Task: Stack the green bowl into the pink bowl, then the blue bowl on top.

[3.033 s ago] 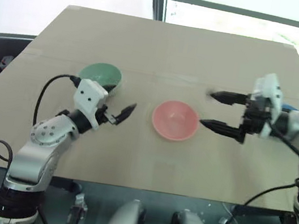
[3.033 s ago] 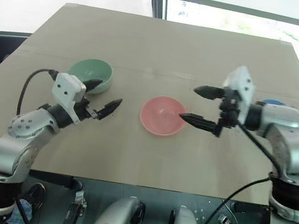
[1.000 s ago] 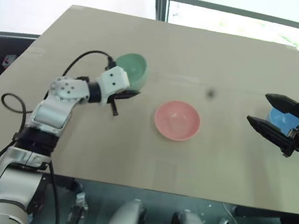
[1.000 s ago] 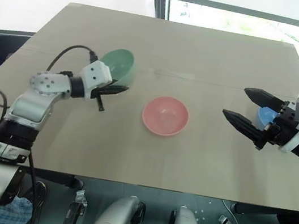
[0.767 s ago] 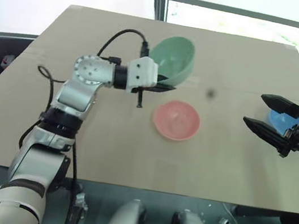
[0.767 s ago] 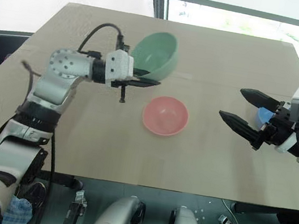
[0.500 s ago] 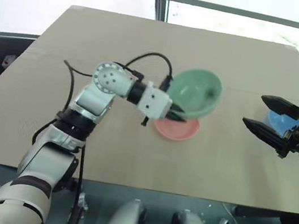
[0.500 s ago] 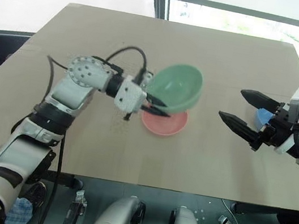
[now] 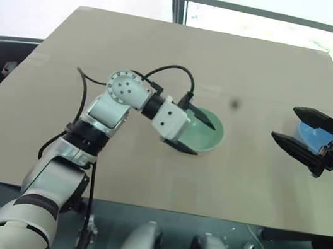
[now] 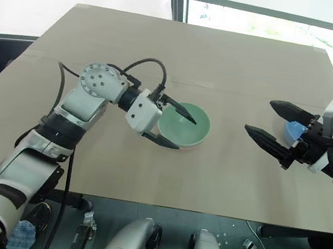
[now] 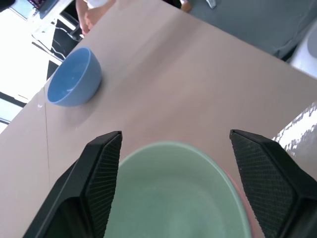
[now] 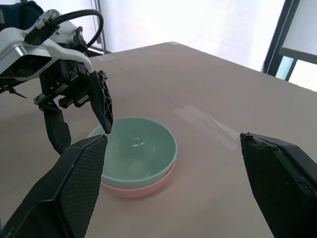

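In the left eye view, you have the green bowl (image 9: 197, 133) sitting inside the pink bowl (image 9: 178, 147) near the middle of the desk (image 9: 165, 54), with only a thin pink edge peeking out beneath it. Your left hand (image 9: 204, 137) is spread around the nested pair, one finger above the rim and one below, pinching nothing. So I would judge the first half done. At the right edge of the frame your right hand (image 9: 297, 128) is spread wide and empty, with the blue bowl (image 9: 311, 132) just behind it on the desk.

In the left wrist view, the green bowl (image 11: 173, 191) lies between the parted fingers (image 11: 101, 166), and the blue bowl (image 11: 73, 78) stands alone in the upper left, well apart.

In the right wrist view, the green-on-pink stack (image 12: 137, 156) sits centre-left, seated level, with the left hand (image 12: 81, 119) open beside it.

What is left for you: pick up the blue bowl and set it on top.
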Robot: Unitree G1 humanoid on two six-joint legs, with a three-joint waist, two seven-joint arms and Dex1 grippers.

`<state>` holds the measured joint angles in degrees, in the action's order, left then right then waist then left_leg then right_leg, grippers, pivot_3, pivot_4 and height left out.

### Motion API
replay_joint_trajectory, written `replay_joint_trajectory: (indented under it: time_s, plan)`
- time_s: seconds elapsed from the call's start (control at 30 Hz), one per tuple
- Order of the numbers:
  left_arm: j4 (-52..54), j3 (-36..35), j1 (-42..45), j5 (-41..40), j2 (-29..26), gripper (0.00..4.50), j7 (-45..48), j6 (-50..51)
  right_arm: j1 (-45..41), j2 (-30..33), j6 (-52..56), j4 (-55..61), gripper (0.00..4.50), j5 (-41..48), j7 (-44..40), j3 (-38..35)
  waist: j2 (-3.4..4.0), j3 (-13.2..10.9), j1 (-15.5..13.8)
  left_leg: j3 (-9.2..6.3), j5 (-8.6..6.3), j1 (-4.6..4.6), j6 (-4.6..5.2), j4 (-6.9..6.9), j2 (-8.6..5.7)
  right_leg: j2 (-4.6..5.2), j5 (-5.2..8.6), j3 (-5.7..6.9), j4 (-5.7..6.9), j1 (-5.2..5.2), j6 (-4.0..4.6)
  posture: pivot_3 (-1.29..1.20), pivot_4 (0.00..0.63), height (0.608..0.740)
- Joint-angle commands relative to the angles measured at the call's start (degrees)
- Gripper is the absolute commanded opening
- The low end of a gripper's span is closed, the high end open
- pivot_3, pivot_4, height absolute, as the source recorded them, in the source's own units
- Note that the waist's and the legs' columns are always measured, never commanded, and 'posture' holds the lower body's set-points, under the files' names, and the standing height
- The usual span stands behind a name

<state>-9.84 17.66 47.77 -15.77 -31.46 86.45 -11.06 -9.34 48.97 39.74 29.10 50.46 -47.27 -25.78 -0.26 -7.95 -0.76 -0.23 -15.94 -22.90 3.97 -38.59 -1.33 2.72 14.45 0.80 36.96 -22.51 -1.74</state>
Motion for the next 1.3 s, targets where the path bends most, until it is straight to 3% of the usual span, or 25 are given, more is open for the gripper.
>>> replay_joint_trajectory:
  time_s: [0.03, 0.2, 0.5, 0.8, 1.23, 1.3]
  plan:
    - [6.2, -5.0, -1.5, -9.0, -1.8, 3.49, -1.9, 13.8, -0.9, 1.1, -1.4, -0.6, 4.5, -1.5, 0.1, 0.0, 0.0, 0.0, 0.0, 0.0, 0.0, 0.0, 0.0, 0.0, 0.0, 0.0, 0.0, 0.0, 0.0, 0.0, 0.0, 0.0, 0.15, 0.74]
    - [11.5, -10.8, -3.6, -18.6, -4.5, 3.49, -6.6, 32.3, -2.0, 3.3, -2.4, -6.4, 4.5, -11.4, 3.4, 5.4, 0.0, 0.0, 0.1, 0.0, 0.0, 0.04, 0.0, -0.07, 0.04, -0.04, 0.01, -0.01, 0.08, 0.01, -0.01, 0.0, 0.15, 0.74]
    - [18.3, -20.7, -12.1, -24.2, -7.1, 3.49, -18.2, 44.5, -2.6, 5.4, -4.9, -12.8, 4.5, -23.0, 4.4, 11.5, -0.01, 0.0, 0.1, 0.02, 0.14, 0.05, -0.24, -0.1, 0.05, -0.04, 0.01, -0.05, 0.08, 0.02, -0.01, 0.0, 0.15, 0.74]
    - [22.1, -31.4, -19.2, -26.5, -13.3, 3.49, -20.9, 44.8, -6.7, 6.2, -6.5, -23.0, 4.5, -35.2, 6.7, 18.6, -0.01, 0.0, -0.1, 0.02, 0.15, 0.08, -0.28, -0.1, 0.06, 0.02, 0.01, -0.05, 0.08, 0.02, 0.01, 0.0, 0.15, 0.74]
    - [22.4, -36.6, -25.9, -27.7, -20.1, 3.49, -17.4, 43.6, -16.8, 5.4, -9.0, -40.5, 4.5, -48.9, 7.0, 29.5, 0.02, 0.0, 0.1, 0.08, 0.17, 0.08, -0.33, 0.06, 0.05, 0.05, 0.02, -0.09, 0.0, -0.06, 0.03, 0.0, 0.15, 0.74]
    - [22.2, -37.0, -27.0, -27.2, -20.6, 3.58, -17.1, 42.9, -17.8, 4.8, -10.4, -42.2, 3.98, -49.9, 7.5, 29.6, 0.03, 0.0, 0.1, 0.08, 0.18, 0.08, -0.34, 0.09, 0.05, 0.05, 0.02, -0.09, -0.02, -0.06, 0.03, 0.0, 0.15, 0.74]
